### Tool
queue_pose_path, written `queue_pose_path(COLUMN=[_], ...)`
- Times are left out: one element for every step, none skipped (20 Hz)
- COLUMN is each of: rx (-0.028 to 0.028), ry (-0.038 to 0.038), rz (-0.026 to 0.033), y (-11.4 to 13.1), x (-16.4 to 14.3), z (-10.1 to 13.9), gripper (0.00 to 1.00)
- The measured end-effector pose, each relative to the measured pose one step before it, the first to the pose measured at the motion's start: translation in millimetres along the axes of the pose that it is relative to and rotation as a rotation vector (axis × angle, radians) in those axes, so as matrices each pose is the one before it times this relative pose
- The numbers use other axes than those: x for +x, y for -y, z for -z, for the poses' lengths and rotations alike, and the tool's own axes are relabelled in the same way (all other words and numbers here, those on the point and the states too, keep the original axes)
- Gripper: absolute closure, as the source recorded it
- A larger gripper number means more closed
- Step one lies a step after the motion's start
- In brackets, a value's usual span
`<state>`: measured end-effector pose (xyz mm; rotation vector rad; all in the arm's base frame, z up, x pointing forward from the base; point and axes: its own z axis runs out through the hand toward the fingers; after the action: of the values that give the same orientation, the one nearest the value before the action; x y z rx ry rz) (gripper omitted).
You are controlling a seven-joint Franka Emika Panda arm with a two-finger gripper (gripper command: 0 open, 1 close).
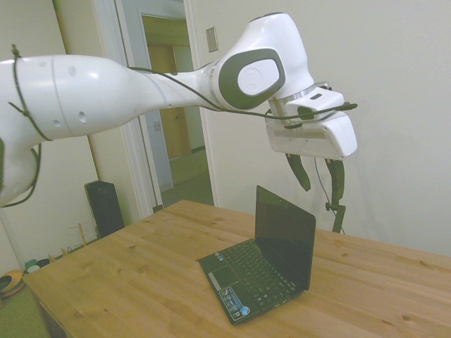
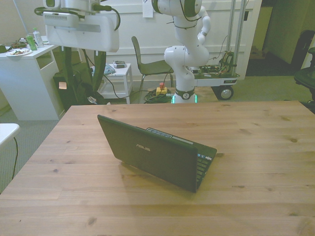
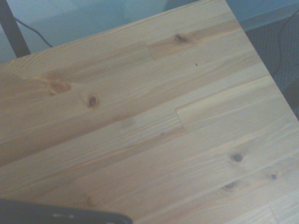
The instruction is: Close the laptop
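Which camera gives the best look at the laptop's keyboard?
The side view: the laptop stands open there, keys, touchpad and stickers facing the camera. The front view shows mostly the lid's back; the wrist view catches only a dark edge.

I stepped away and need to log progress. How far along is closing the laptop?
Nothing is done yet: the laptop stands open on the table, its screen upright. In hand: the gripper hangs above the lid's top edge, jaws open, touching nothing. Left: come down onto the lid and push it shut.
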<state>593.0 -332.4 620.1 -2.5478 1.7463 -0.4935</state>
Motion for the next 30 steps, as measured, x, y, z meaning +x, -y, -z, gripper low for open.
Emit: queue_pose_path(rx=[-0.00024,-0.00086,-0.00197,0.00038,0.00130,0.00232,0.00260,0.00665,0.00255,-0.00151,-0.00272,-0.00287,-0.00356,-0.00361,-0.00321,-0.00331,-0.00244,-0.00118,-0.00188,-0.00127,-0.00119,-0.00127,-0.00064,-0.00084,-0.00033,0.00028,0.00016,0.00089,0.00213,0.00269], ry=[0.00116,-0.00036,0.00097,-0.00037,0.00579,0.00734,0.00605,0.00807,0.00721,0.00513,0.00405,0.00437,0.00440,0.00428,0.00395,0.00299,0.00142,-0.00068,-0.00129,-0.00137,-0.00167,-0.00146,-0.00124,-0.00026,-0.00023,-0.00103,-0.00104,-0.00208,-0.00287,-0.00220], rz=[0.00862,0.00986,0.00882,0.00804,0.00667,0.00523,0.00301,0.00220,0.00137,0.00152,0.00116,0.00079,0.00002,-0.00060,-0.00077,-0.00156,-0.00189,-0.00232,-0.00372,-0.00406,-0.00444,-0.00353,-0.00284,-0.00264,-0.00218,-0.00134,-0.00111,-0.00178,-0.00157,-0.00080], y=[9.41,9.38,7.75,6.92,6.00,5.20,4.13,3.59,2.07,1.19,0.77,0.44,-0.03,-0.51,-0.64,-0.98,-0.92,-0.93,-1.41,-1.18,-1.23,-1.07,-0.59,-0.28,0.14,0.35,0.43,0.59,1.07,1.65], x=[0.54,0.10,-0.39,-0.36,-1.14,-1.40,-1.09,-1.32,-1.07,-0.80,-0.46,-0.50,-0.28,-0.21,-0.21,0.14,0.37,0.69,1.09,0.98,1.07,0.92,0.62,0.37,0.18,0.26,0.30,0.42,0.29,-0.23], z=[-4.51,-4.13,-3.21,-2.27,-2.05,-1.46,-1.27,-1.49,-2.65,-3.43,-3.49,-3.29,-3.37,-3.07,-2.50,-2.46,-1.88,-1.51,-0.74,0.02,0.20,0.11,-0.12,-0.58,-0.99,-1.27,-1.67,-1.92,-2.09,-2.37], gripper=[0.00,0.00,0.00,1.00,1.00,1.00,1.00,1.00,1.00,1.00,1.00,1.00,1.00,1.00,1.00,1.00,1.00,1.00,1.00,1.00,1.00,1.00,1.00,1.00,1.00,1.00,1.00,1.00,1.00,1.00])
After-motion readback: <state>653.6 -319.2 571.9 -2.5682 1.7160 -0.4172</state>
